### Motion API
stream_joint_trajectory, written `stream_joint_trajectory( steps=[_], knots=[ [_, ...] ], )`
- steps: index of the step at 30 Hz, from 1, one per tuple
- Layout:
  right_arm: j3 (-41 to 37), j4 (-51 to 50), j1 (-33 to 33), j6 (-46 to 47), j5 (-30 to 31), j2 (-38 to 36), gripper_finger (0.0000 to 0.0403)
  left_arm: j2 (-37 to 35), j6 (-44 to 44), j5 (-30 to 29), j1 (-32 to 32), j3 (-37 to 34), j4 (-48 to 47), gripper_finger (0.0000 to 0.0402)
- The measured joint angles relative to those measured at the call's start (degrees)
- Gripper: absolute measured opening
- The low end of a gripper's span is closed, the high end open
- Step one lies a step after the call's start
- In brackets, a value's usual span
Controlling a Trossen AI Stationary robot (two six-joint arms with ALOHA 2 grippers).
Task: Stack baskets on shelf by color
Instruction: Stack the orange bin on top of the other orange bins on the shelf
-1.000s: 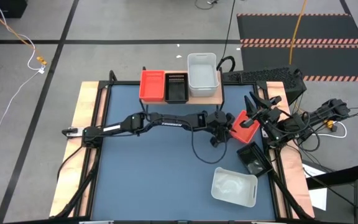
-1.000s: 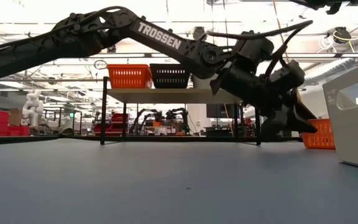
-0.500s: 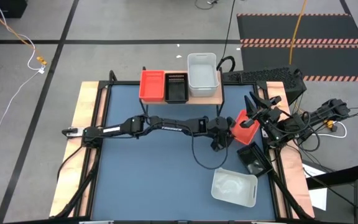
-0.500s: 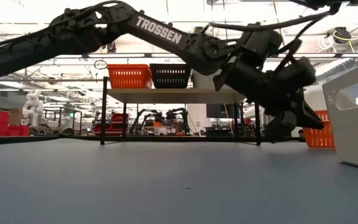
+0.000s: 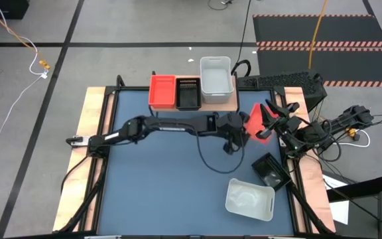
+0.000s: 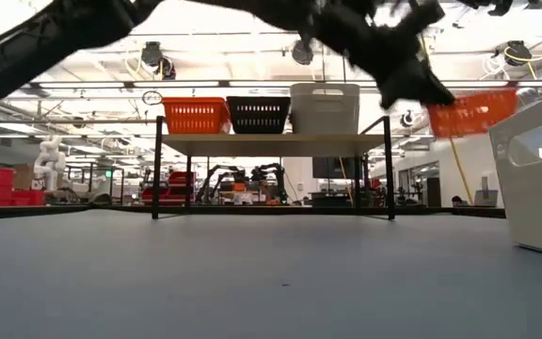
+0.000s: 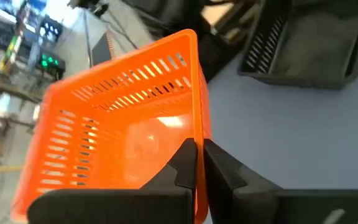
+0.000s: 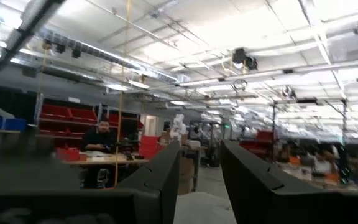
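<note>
A red basket hangs tilted above the table's right side, with my left gripper shut on it; the low view shows the basket high off the table. On the wooden shelf at the far edge stand a red basket, a black basket and a white basket in a row. My right gripper waits at the right edge, open, pointing up into the room. My left gripper pinches one side wall of the red basket at its rim, one finger inside the basket and one outside. The fingers come slanting down from the table's left. The basket is lifted clear of the table and hangs tilted.
A black basket lies on the blue table near the right edge, and a white basket stands at the near right. Cables and the right arm crowd the right edge. The table's left and middle are bare blue surface.
My left gripper has risen and drawn slightly toward the far edge, taking the red basket with it. The basket stood on the table half a second ago; now it is lifted clear and tipped.
</note>
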Motion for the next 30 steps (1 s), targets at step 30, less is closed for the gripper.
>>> stream_joint_trajectory(
  steps=[30],
  knots=[
    [0.0, 0.4, -0.1, -6.7, -6.7, -0.4, 0.0109, -37.6, -12.7, -12.6, 16.7, -2.5, -49.9, 0.0006]
  ],
)
